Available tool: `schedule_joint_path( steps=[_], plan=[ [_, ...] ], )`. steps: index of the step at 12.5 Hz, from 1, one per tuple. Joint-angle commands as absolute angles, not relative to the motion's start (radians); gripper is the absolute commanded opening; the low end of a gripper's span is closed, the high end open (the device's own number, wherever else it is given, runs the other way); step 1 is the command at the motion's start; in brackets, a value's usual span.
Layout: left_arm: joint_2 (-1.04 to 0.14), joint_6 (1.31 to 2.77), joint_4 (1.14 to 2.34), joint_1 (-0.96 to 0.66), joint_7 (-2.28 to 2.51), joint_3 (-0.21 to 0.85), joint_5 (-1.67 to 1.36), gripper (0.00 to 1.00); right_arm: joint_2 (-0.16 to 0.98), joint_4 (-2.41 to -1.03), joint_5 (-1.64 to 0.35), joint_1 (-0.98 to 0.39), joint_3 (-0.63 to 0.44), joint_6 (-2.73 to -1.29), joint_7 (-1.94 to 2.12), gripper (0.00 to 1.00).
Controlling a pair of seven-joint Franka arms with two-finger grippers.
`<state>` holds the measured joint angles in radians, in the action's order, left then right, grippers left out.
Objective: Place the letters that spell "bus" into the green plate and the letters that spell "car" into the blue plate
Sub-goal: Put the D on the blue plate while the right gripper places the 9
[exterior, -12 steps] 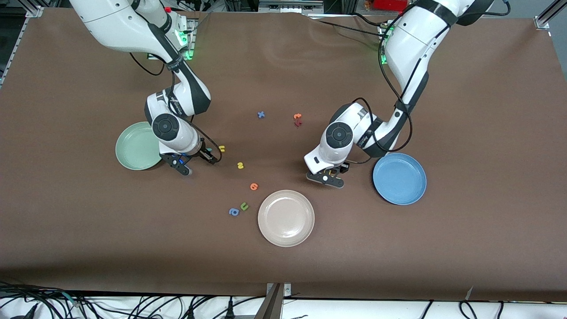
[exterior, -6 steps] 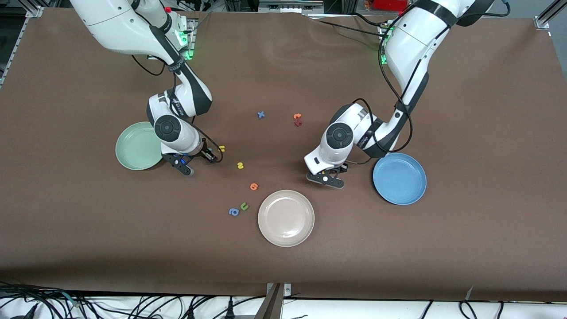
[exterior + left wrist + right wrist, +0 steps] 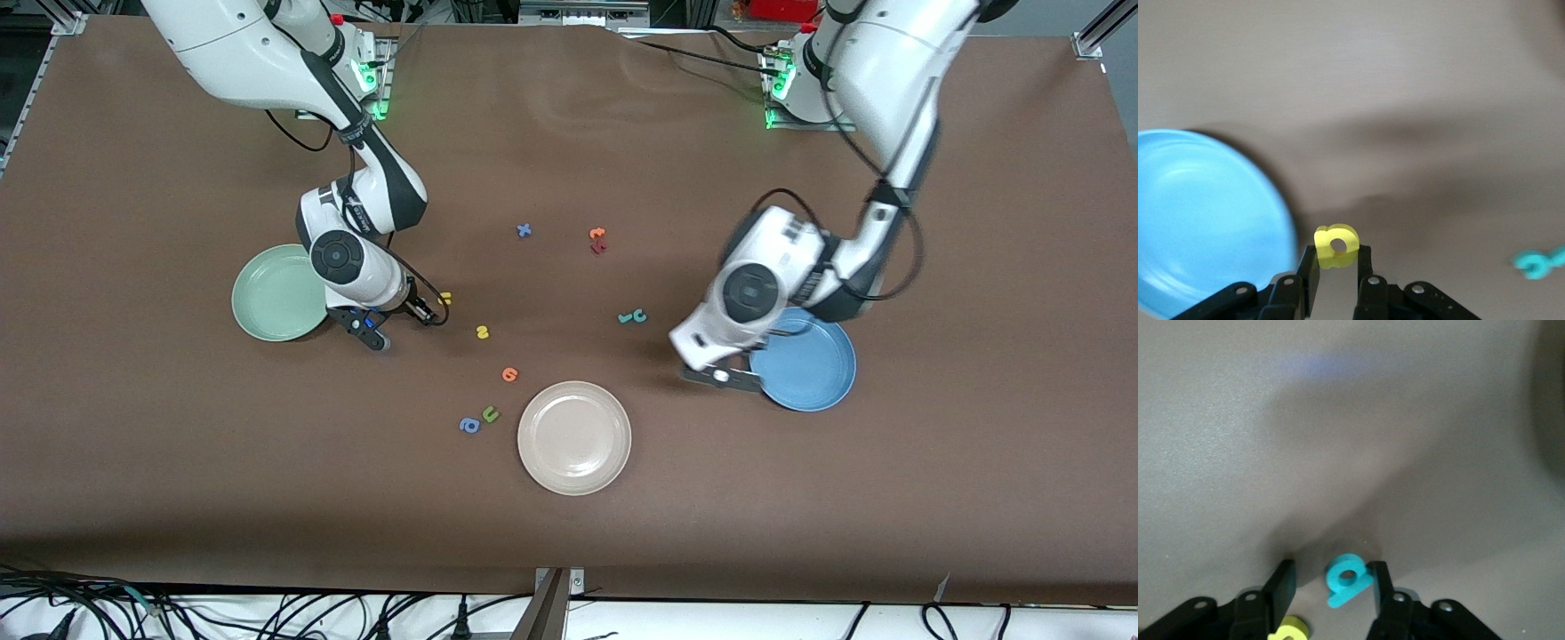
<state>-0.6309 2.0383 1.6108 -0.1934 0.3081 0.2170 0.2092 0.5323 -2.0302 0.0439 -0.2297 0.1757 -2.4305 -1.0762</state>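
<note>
In the front view, the left gripper (image 3: 722, 375) is seen low at the blue plate's (image 3: 813, 384) rim, the right gripper (image 3: 384, 331) just beside the green plate (image 3: 267, 302).

In the left wrist view, a yellow "a" (image 3: 1336, 245) is pinched between closed fingers beside the blue plate; release over it is called for next.

In the right wrist view, a teal "b" (image 3: 1346, 579) is flanked by part-open fingers, not yet clamped.

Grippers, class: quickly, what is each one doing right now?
Left gripper: shut on the yellow "a", beside the blue plate.
Right gripper: open around the teal "b", not yet gripping.
</note>
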Motion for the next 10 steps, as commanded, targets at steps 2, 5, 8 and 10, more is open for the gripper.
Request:
schedule_joint_path(
  steps=[2,5,8,10],
  plan=[
    [-0.629,2.031,1.64,-0.077,0.218,0.224,0.258,0.25,0.496,-2.162,0.028,-0.227,0.183,-2.596,-1.085,0.47],
    [-0.629,2.008,1.637,-0.097,0.233,0.236,0.249,1.0,0.495,-2.169,0.028,-0.227,0.183,-2.608,-1.083,0.44],
    [-0.63,2.009,1.637,-0.204,0.331,0.25,0.242,1.0,0.495,-2.166,0.029,-0.227,0.183,-2.603,-1.074,0.12],
    [-0.638,2.013,1.637,-0.258,0.476,0.25,0.157,1.0,0.494,-2.157,0.029,-0.227,0.183,-2.6,-1.071,0.12]
  ],
)
